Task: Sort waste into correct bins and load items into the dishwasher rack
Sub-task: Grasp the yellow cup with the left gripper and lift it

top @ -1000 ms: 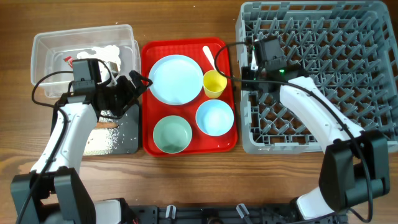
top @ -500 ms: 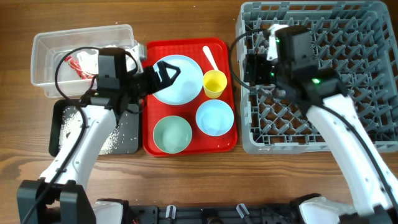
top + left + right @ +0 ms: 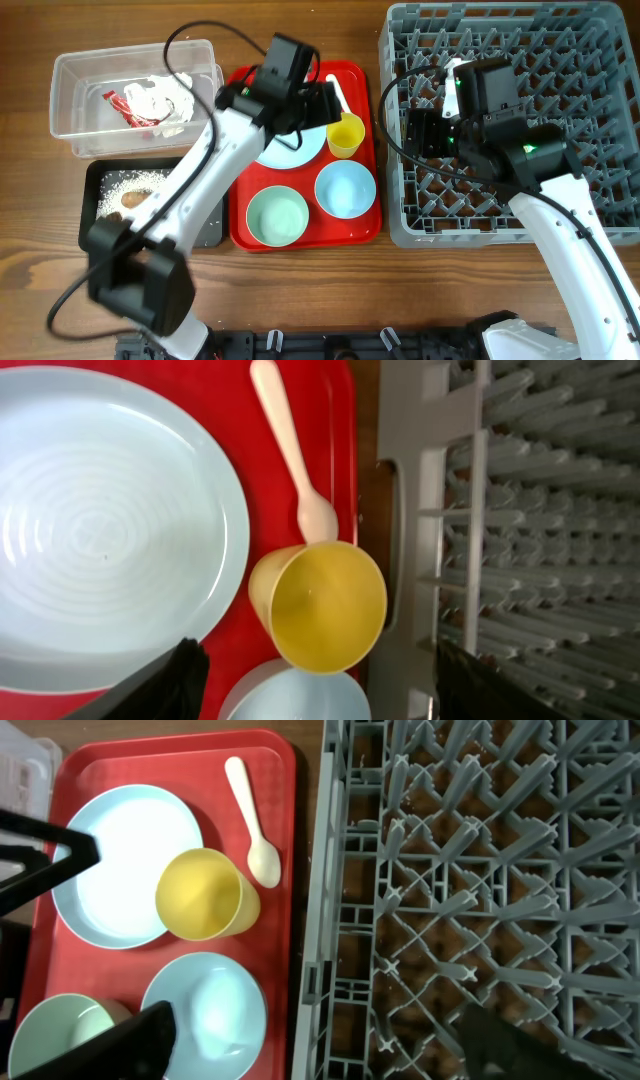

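Left fingers gape either side of the yellow cup, ready to grab; right fingers hover open, empty.

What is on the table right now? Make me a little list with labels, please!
red tray: holds the plate, yellow cup, white spoon, blue bowl and mint bowl
clear tub: red wrapper and white tissue inside
black tray: rice and a brown chunk inside
rack: grey, no dishes seen in it
left tool: open, empty, above the yellow cup
right tool: open, empty, over the rack's left edge
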`<state>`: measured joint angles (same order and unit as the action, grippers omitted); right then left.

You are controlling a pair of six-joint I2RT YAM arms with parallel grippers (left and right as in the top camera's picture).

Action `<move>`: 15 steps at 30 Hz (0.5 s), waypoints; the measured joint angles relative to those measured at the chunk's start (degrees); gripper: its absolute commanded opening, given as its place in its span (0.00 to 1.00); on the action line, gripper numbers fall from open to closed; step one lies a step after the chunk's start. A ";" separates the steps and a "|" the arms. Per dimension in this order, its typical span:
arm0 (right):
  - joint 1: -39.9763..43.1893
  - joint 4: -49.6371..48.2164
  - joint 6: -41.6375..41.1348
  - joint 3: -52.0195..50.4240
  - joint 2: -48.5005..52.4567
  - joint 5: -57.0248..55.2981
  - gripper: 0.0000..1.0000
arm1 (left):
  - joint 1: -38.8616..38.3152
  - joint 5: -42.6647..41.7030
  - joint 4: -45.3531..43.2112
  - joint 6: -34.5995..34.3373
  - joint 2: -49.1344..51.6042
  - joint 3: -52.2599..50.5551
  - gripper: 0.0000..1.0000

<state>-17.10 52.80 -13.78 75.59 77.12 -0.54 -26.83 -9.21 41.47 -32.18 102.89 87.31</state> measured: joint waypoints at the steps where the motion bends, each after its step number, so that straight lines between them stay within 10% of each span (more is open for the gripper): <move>1: 0.00 0.00 -0.20 0.00 0.02 -0.20 0.99 | 0.00 0.02 0.50 0.42 2.25 1.53 0.73; 15: 0.00 1.75 -0.20 0.00 0.02 -2.34 1.00 | -2.12 0.00 0.28 1.46 11.47 1.79 0.36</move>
<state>-17.10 54.54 -13.98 75.59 77.14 -2.87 -28.95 -9.21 41.76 -30.72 114.37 89.10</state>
